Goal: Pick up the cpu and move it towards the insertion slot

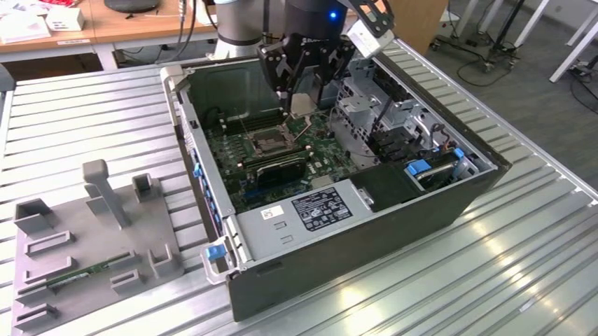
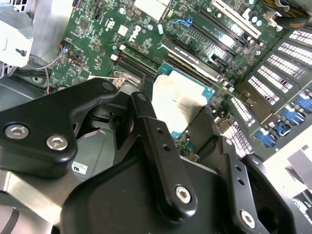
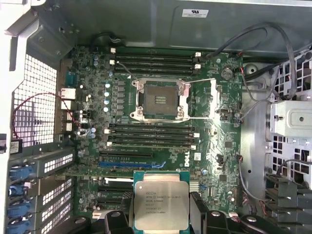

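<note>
Misalignment is the main risk judged from here: the cpu (image 3: pixel 160 204) is held only by its edges, so a slight tilt or slip in the grip could bring it askew against the frame of the insertion slot (image 3: pixel 162 99). The gripper (image 1: pixel 301 105) is seen at upper centre of the exterior view, above the open computer case (image 1: pixel 467 203). The jaws are closed narrowly on the chip, which is carried between them, well apart from the socket at centre frame.
</note>
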You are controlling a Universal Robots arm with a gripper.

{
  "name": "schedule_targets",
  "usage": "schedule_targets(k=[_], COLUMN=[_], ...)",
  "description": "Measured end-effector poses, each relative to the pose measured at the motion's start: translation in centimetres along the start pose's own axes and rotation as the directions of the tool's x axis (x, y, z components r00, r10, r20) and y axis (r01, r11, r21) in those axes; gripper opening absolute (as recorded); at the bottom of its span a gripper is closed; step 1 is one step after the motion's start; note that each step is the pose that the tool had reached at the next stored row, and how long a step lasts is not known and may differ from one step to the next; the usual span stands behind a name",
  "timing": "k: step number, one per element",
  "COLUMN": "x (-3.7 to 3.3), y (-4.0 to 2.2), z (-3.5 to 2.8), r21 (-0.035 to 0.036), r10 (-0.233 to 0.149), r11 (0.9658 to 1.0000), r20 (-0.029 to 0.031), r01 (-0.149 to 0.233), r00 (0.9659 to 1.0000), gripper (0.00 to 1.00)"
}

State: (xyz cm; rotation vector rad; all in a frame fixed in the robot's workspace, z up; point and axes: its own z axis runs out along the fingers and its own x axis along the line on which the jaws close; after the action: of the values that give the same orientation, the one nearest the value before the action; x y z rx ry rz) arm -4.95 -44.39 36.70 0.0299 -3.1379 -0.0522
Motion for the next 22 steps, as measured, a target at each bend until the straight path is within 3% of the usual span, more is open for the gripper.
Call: schedule_targets(k=[22], x=[0.72], y=[1.23], z=[0.55], r21=[-0.0004], r10=[0.002], r11=[1.0], r20=[0.0001], r01=[-0.002], r00=[1.0], gripper=[0.54])
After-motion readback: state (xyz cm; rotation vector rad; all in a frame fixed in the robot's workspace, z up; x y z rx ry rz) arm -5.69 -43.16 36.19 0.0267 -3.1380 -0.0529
